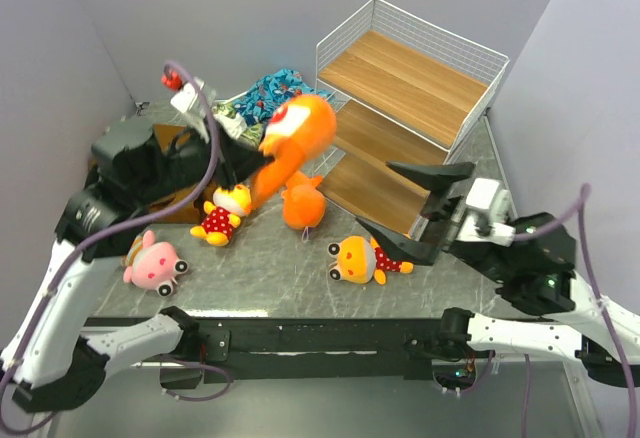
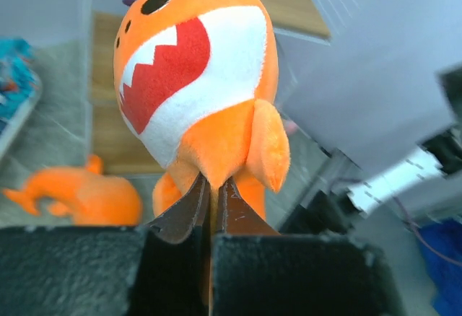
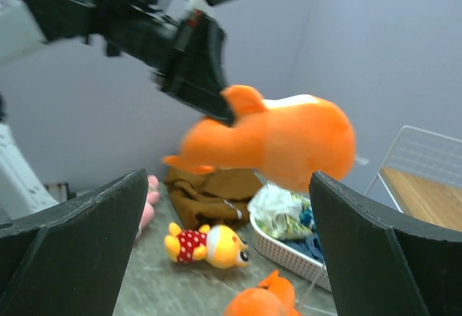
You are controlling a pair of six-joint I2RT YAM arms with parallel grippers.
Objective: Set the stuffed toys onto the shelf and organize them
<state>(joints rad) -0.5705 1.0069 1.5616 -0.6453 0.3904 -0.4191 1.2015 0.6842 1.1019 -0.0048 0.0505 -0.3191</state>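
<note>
Left gripper clamps the orange shark aloft; right gripper gapes wide, empty. Shelf at one o'clock looks bare, I think; second shark and dolls wait.

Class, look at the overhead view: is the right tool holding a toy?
No, the right tool stands wide open, nothing between its fingers.

The left gripper holds a big orange shark up in the middle of the frame. The right gripper is wide open at the right, near a little yellow doll.
</note>
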